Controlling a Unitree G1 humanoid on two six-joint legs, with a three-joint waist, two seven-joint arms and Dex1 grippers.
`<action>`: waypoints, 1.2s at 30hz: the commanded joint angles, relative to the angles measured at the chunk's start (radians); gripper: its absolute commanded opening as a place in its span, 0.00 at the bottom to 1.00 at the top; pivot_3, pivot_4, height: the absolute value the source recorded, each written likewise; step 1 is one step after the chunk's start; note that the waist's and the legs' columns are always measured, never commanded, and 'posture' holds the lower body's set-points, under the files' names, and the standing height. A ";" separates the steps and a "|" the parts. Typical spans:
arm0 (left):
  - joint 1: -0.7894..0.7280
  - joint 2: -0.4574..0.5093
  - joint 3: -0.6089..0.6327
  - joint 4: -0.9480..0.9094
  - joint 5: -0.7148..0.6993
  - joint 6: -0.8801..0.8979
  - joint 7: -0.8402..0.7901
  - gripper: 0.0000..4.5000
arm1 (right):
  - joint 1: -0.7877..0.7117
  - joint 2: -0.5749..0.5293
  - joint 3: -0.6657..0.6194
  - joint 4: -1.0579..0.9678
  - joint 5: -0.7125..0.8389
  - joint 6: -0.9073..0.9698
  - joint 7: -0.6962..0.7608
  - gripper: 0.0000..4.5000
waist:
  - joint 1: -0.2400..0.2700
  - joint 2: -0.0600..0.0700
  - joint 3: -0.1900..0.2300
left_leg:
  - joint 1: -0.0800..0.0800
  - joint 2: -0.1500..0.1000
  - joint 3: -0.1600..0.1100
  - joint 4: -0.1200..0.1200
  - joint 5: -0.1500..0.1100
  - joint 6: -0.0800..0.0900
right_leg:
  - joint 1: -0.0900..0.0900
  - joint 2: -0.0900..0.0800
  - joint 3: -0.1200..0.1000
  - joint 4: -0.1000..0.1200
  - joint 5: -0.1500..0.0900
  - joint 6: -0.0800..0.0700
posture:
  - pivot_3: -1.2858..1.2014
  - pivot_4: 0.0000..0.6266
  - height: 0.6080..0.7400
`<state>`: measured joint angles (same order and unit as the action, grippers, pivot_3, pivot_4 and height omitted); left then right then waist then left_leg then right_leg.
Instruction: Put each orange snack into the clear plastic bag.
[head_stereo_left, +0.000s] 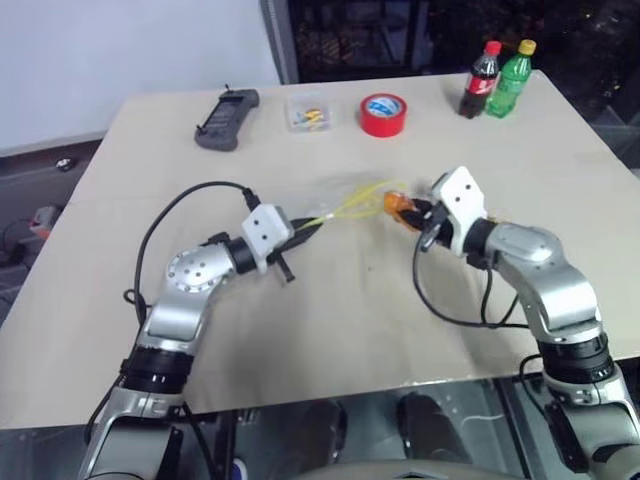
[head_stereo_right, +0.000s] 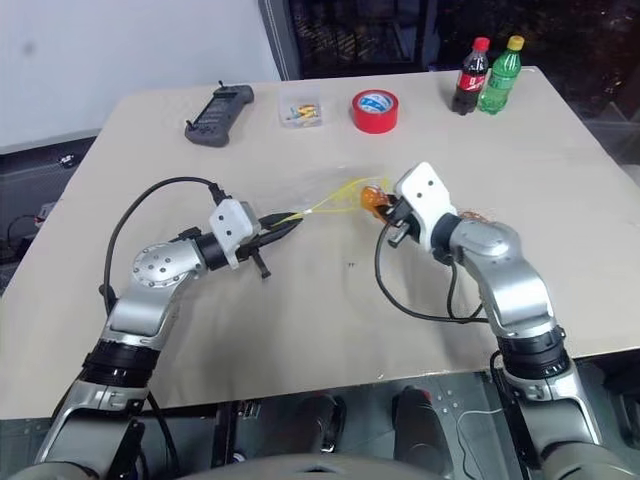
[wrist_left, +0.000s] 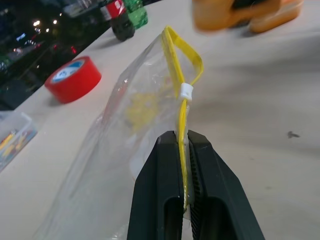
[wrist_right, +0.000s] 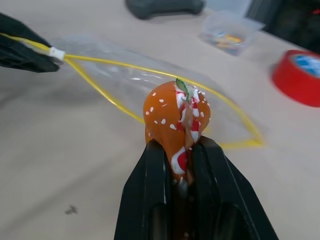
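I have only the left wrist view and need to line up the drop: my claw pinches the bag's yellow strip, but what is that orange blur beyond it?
Observer: It is an orange snack with a pale speckled top, gripped in the right claw.
Operator: Is the bag open towards it?
Observer: Yes. In the right wrist view the yellow rim of the clear plastic bag spreads into an open loop right behind the snack. I cannot tell whether the snack has passed the rim.
Operator: Anything on the table beyond the box that I see beside the tape?
Observer: A dark handheld device lies near the table's far left corner.
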<state>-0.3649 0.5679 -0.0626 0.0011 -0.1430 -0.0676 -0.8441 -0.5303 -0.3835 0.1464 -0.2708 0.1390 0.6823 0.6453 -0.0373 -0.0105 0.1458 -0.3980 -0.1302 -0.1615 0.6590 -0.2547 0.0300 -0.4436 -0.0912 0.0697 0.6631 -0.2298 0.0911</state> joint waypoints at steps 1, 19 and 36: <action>0.016 0.010 -0.003 -0.087 -0.027 -0.034 -0.035 0.00 | -0.049 0.009 0.015 0.040 0.002 -0.007 -0.005 0.04 | -0.001 0.000 0.000 | 0.000 0.000 0.000 0.000 0.000 0.000 | 0.000 0.000 0.000 0.000 0.000 0.000 | 0.52 0.24 1.00; 0.149 0.071 -0.020 -0.176 -0.022 -0.043 -0.107 0.00 | -0.148 0.279 -0.132 0.449 0.146 0.018 -0.149 0.04 | -0.004 0.001 0.000 | 0.001 0.001 0.000 0.000 0.000 0.000 | 0.000 0.002 0.000 0.000 0.001 -0.002 | 0.52 0.24 1.00; 0.045 -0.014 -0.022 -0.093 0.024 0.045 0.049 0.00 | 0.062 0.084 -0.162 -0.072 0.328 0.166 -0.099 0.52 | -0.005 0.001 0.000 | 0.001 0.001 -0.001 0.000 0.000 0.000 | 0.000 0.002 -0.001 0.000 0.001 -0.002 | 0.52 0.24 1.00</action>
<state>-0.3101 0.5610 -0.0881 -0.0628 -0.0891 -0.0074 -0.7846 -0.4487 -0.3189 -0.0181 -0.3260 0.4799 0.8672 0.5892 -0.0425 -0.0095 0.1459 -0.3969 -0.1284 -0.1621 0.6587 -0.2547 0.0299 -0.4436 -0.0888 0.0691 0.6637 -0.2285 0.0890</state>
